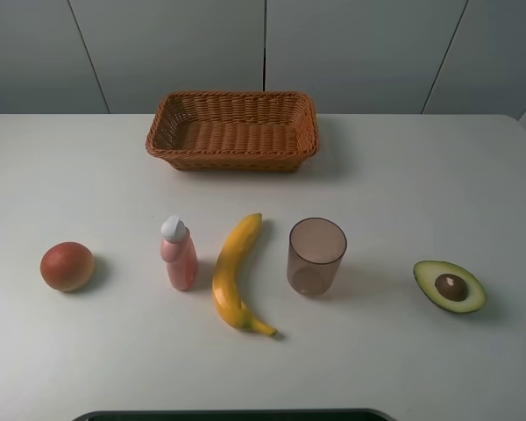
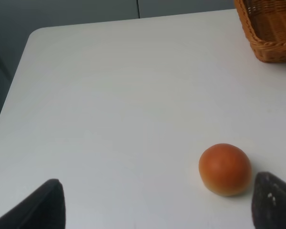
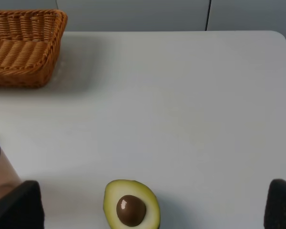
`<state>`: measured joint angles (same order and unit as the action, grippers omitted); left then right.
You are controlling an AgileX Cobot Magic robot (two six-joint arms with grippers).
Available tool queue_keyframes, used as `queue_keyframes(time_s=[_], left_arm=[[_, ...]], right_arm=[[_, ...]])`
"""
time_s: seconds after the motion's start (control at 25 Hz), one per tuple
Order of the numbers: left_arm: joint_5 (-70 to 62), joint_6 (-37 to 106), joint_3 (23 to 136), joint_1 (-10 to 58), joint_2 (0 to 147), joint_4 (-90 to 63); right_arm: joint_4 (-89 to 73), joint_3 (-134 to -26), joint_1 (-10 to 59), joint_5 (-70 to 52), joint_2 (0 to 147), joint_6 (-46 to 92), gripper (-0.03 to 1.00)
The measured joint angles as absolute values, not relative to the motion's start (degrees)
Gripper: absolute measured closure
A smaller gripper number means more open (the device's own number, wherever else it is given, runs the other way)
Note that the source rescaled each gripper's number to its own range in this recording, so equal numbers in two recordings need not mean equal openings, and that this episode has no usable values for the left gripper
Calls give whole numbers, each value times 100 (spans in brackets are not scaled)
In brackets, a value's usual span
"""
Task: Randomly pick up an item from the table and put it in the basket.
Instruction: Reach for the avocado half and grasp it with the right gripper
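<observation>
We find the halved avocado (image 1: 450, 286) cut face up at the right end of the front row, near the right edge of the table (image 1: 403, 175), with bare white surface around it. The wicker basket (image 1: 232, 130) sits at the back centre, well apart, across open tabletop. The avocado's nearest neighbour on the left is a translucent brown cup (image 1: 316, 255), then a banana (image 1: 234, 272), a pink bottle (image 1: 179, 254) and a red-orange fruit (image 1: 67, 266). Our right gripper (image 3: 152, 207) has its jaws spread wide, and the avocado shows between them. Our left gripper (image 2: 162, 205), equally wide, frames the red-orange fruit.
</observation>
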<state>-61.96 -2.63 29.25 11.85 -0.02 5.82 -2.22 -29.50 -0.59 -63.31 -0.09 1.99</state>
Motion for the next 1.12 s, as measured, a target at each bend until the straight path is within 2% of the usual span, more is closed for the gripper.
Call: queue_keyframes(time_s=[1.12], left_arm=[[-6196,-263,2925,1185,-2,582]], right_arm=[[-222,-2950,-59,-6331,-9,199,-3]])
